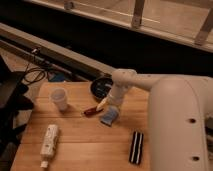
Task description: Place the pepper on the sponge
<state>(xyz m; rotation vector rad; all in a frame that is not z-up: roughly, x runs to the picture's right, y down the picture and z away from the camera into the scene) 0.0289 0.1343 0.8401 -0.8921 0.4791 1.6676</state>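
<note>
The pepper (91,110) is a small dark red thing low over the wooden table, just left of the blue sponge (110,117). My gripper (104,104) hangs at the end of the white arm, directly above the sponge's left edge. Its tip is right at the pepper's right end. I cannot tell whether the pepper rests on the wood or hangs from the gripper. It is beside the sponge, not on top of it.
A white cup (59,98) stands left of the pepper. Behind the gripper sits a black bowl (101,86). A white bottle (48,144) lies at the front left and a black ribbed block (135,147) at the front right. The table (80,135) ends at a dark ledge behind.
</note>
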